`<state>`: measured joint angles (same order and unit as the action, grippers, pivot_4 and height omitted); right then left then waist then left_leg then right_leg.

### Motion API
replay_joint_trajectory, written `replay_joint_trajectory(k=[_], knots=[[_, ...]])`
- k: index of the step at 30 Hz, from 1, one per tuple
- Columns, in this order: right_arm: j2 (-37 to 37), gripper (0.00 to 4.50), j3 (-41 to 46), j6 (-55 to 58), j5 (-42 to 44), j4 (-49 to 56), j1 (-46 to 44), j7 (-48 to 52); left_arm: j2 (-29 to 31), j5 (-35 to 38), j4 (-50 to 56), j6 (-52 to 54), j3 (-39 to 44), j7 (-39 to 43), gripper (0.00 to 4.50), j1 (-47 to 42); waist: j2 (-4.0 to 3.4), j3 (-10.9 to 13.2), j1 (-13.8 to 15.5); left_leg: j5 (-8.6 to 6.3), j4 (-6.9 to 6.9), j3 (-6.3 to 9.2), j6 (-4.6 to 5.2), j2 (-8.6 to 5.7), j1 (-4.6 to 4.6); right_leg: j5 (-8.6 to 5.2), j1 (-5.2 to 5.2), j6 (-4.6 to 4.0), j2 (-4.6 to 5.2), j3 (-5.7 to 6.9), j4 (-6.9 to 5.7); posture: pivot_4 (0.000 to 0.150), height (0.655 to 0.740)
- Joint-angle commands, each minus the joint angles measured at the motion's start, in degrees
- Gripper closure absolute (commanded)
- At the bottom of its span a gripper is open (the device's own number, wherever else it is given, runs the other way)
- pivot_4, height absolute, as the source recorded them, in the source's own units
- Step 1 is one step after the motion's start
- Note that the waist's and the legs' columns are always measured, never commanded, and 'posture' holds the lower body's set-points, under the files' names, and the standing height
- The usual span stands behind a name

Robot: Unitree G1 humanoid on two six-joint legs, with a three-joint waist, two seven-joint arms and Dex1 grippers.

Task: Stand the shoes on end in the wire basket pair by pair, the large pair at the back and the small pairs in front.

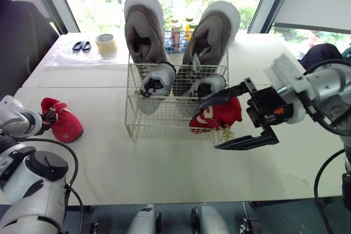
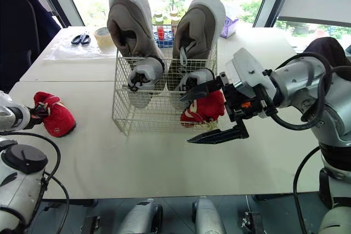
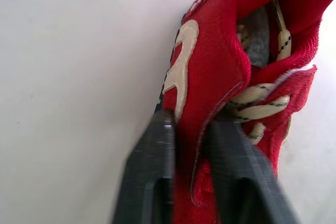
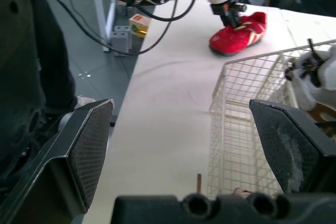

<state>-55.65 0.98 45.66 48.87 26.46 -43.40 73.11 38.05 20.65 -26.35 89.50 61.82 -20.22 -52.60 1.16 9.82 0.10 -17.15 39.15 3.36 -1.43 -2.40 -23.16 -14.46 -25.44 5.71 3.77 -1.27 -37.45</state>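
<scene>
You are viewing a white table (image 1: 164,173) with the wire basket (image 1: 143,121) standing near its middle. The large taupe pair (image 1: 143,31) is standing on end along the basket's back, white soles turned away from you. The small grey pair (image 1: 158,79) is leaning just in front. A red shoe (image 1: 219,114) with white trim is sitting at the basket's front right corner, between the widely spread fingers of the right gripper (image 1: 211,126). The left gripper (image 3: 191,124) is clamping the other red shoe (image 1: 63,124) by its collar, well left of the basket.

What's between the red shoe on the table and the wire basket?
Nothing. The left eye view shows bare white table between the red shoe and the wire basket.
</scene>
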Motion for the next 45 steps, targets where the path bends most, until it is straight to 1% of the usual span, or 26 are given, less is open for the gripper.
replay_joint_trajectory(k=[1, 4, 7, 8, 10, 11, 12, 14, 16, 18, 20, 23, 25, 26, 27, 29, 32, 34, 36, 39, 41, 45], knots=[[-0.28, 0.00, 2.13, 0.27, 1.43, 1.51, -0.40, -1.29, 3.01, -0.44, -3.37, -2.58, -4.02, 4.53, 4.41, -0.71, -0.03, -0.02, 0.16, 0.01, 0.00, 0.00, -0.01, 0.00, 0.01, 0.00, 0.00, 0.00, 0.00, 0.00, -0.04, 0.150, 0.7400], [-0.48, 0.00, 2.85, 1.46, 2.35, 0.27, -0.91, -2.74, 6.48, 2.45, -0.83, -2.77, -8.32, 10.97, 4.41, -3.16, 0.03, -0.01, 0.26, 0.02, 0.00, 0.04, -0.04, 0.00, 0.00, 0.03, 0.00, -0.05, 0.00, 0.03, -0.08, 0.150, 0.7400], [-0.35, 0.00, 4.21, 3.08, 4.36, -1.15, -1.67, -3.95, 8.47, 4.57, 3.82, -2.72, -11.59, 16.22, 4.41, -3.98, 0.16, -0.02, 0.27, 0.02, 0.01, 0.07, -0.04, 0.01, -0.10, 0.03, -0.05, -0.06, 0.00, 0.04, -0.04, 0.150, 0.7400], [-0.30, 0.00, 4.77, 3.67, 5.09, -1.83, -1.96, -4.33, 9.14, 5.85, 6.66, -1.63, -12.41, 18.07, 4.41, -4.38, 0.17, -0.02, 0.26, 0.02, 0.01, 0.06, -0.04, 0.01, -0.12, 0.03, -0.05, -0.06, 0.00, 0.04, 0.02, 0.150, 0.7400], [-0.08, 0.00, 4.91, 3.80, 4.85, -3.78, -2.63, -4.74, 9.89, 9.39, 18.73, -5.78, -15.13, 24.02, 4.41, -1.15, 0.16, -0.02, 0.23, 0.02, 0.01, 0.06, -0.03, 0.01, -0.17, 0.04, -0.05, -0.06, 0.01, 0.03, 0.15, 0.150, 0.7400], [0.03, 0.00, 4.54, 3.42, 4.21, -4.66, -2.83, -4.52, 9.70, 10.89, 23.86, -6.05, -15.15, 25.95, 4.41, 0.67, 0.16, -0.02, 0.22, 0.01, 0.00, 0.06, -0.03, 0.01, -0.18, 0.04, -0.05, -0.06, 0.02, 0.03, 0.21, 0.150, 0.7400], [0.20, 0.00, 4.06, 3.03, 3.59, -5.50, -3.10, -4.17, 8.77, 12.20, 27.61, -4.84, -13.74, 26.89, 4.41, 1.58, 0.16, -0.02, 0.12, 0.01, 0.00, 0.05, -0.03, 0.01, -0.18, 0.04, -0.05, -0.06, 0.03, 0.02, 0.20, 0.150, 0.7400], [0.65, 0.00, 3.10, 2.54, 3.01, -7.73, -4.32, -2.61, 7.05, 14.47, 37.58, -7.54, -11.92, 29.61, 4.41, 6.27, 0.11, -0.03, 0.01, 0.01, -0.02, 0.01, -0.02, 0.01, -0.18, 0.04, -0.05, -0.06, 0.03, -0.01, 0.24, 0.150, 0.7400], [1.37, 0.00, 2.63, 2.31, 3.17, -10.62, -5.78, -0.56, 4.79, 17.61, 46.05, -4.25, -9.26, 30.98, 4.41, 8.90, 0.11, -0.03, -0.06, 0.01, -0.03, -0.02, -0.02, 0.01, -0.15, 0.04, -0.04, -0.06, 0.03, -0.03, 0.20, 0.150, 0.7400], [1.94, 0.00, 2.17, 2.03, 2.86, -13.16, -7.04, 0.95, 1.82, 19.68, 52.07, -0.32, -6.68, 30.48, 4.41, 8.31, 0.11, -0.03, 0.01, 0.01, -0.01, 0.00, -0.02, 0.04, -0.15, 0.04, -0.04, -0.06, 0.01, 0.01, 0.17, 0.150, 0.7400], [2.46, 0.00, 1.91, 2.42, 3.04, -16.04, -8.74, 2.64, 0.12, 21.61, 57.59, 2.19, -7.08, 30.70, 4.41, 7.29, 0.12, -0.03, 0.08, 0.01, 0.02, 0.02, -0.01, 0.05, -0.15, 0.06, -0.03, -0.09, -0.03, 0.04, 0.14, 0.150, 0.7400], [3.89, 0.00, 2.11, 2.47, 2.74, -20.08, -9.64, 3.34, -4.95, 23.95, 64.20, 3.00, -7.30, 30.09, 4.41, 4.37, 0.13, -0.03, 0.52, 0.01, 0.05, 0.01, -0.01, 0.04, -0.15, 0.06, 0.01, -0.09, -0.04, 0.05, 0.17, 0.150, 0.7400], [3.22, 0.00, 3.29, 4.67, 3.70, -19.68, -8.13, 2.09, -8.79, 27.74, 68.48, 2.59, -6.06, 31.37, 4.41, 2.49, 0.13, -0.03, 0.58, 0.01, 0.06, 0.02, -0.01, 0.04, -0.15, 0.06, 0.02, -0.08, -0.04, 0.05, 0.19, 0.150, 0.7400], [2.46, 0.00, 3.47, 4.86, 3.29, -20.23, -7.60, 2.61, -10.98, 28.78, 69.97, 2.12, -6.58, 31.10, 4.41, 1.64, 0.13, -0.03, 0.72, 0.01, 0.06, 0.00, -0.01, 0.04, -0.16, 0.06, 0.01, -0.08, -0.03, 0.04, 0.20, 0.150, 0.7400], [1.65, 0.00, 3.95, 5.76, 3.28, -20.03, -6.84, 2.24, -14.73, 31.16, 71.06, 1.15, -5.54, 30.10, 4.41, -0.28, 0.13, -0.03, 0.71, 0.01, 0.06, 0.01, 0.00, 0.04, -0.17, 0.06, 0.02, -0.08, -0.03, 0.05, 0.22, 0.150, 0.7400], [0.69, 0.00, 5.11, 8.03, 4.30, -19.31, -5.18, 1.10, -20.44, 34.71, 72.57, 0.12, -5.75, 28.55, 4.41, -1.75, 0.14, -0.04, 0.83, 0.01, 0.06, 0.02, 0.00, 0.02, -0.18, 0.06, 0.02, -0.08, -0.01, 0.06, 0.22, 0.150, 0.7400], [0.79, 0.00, 7.08, 11.31, 6.21, -18.59, -3.11, -1.85, -26.36, 38.68, 75.74, -3.02, -9.72, 27.27, 4.41, 2.95, 0.13, -0.04, 0.29, 0.01, 0.08, -0.02, 0.00, 0.03, -0.16, 0.06, 0.03, -0.08, -0.04, 0.02, 0.21, 0.150, 0.7400], [0.93, 0.00, 8.27, 12.77, 6.96, -17.77, -1.83, -3.67, -28.65, 39.74, 77.21, -6.08, -13.26, 26.93, 4.41, 7.76, 0.07, -0.07, 0.02, 0.01, 0.02, -0.08, 0.00, 0.09, -0.07, 0.06, 0.02, -0.08, -0.12, -0.07, 0.16, 0.150, 0.7400], [0.75, 0.00, 9.69, 14.09, 7.86, -16.33, -0.07, -5.39, -29.94, 39.60, 77.63, -10.06, -16.79, 27.12, 4.41, 12.64, 0.07, -0.07, 0.03, 0.01, 0.01, -0.09, -0.01, 0.11, -0.05, 0.07, 0.00, -0.09, -0.16, -0.09, 0.08, 0.150, 0.7400], [-0.05, 0.00, 10.44, 14.62, 7.67, -15.08, 1.81, -6.17, -29.84, 39.32, 76.59, -15.91, -21.31, 27.24, 4.41, 17.44, 0.07, -0.07, 0.37, 0.02, 0.04, -0.10, -0.01, 0.12, -0.04, 0.07, 0.01, -0.10, -0.18, -0.09, 0.05, 0.150, 0.7400], [-0.21, 0.00, 10.71, 14.78, 7.55, -15.25, 2.22, -6.37, -27.98, 37.97, 76.09, -18.99, -24.90, 28.47, 4.41, 20.83, 0.07, -0.07, 0.60, 0.02, 0.07, -0.13, 0.01, 0.11, -0.03, 0.08, 0.03, -0.12, -0.17, -0.10, 0.06, 0.150, 0.7400], [-0.35, 0.00, 10.70, 15.25, 7.51, -15.55, 2.02, -6.73, -25.40, 38.51, 77.09, -24.51, -29.11, 28.49, 4.41, 27.21, 0.06, -0.07, 0.65, 0.01, 0.07, -0.13, 0.02, 0.10, -0.02, 0.08, 0.09, -0.12, -0.17, -0.09, 0.15, 0.150, 0.7400]])
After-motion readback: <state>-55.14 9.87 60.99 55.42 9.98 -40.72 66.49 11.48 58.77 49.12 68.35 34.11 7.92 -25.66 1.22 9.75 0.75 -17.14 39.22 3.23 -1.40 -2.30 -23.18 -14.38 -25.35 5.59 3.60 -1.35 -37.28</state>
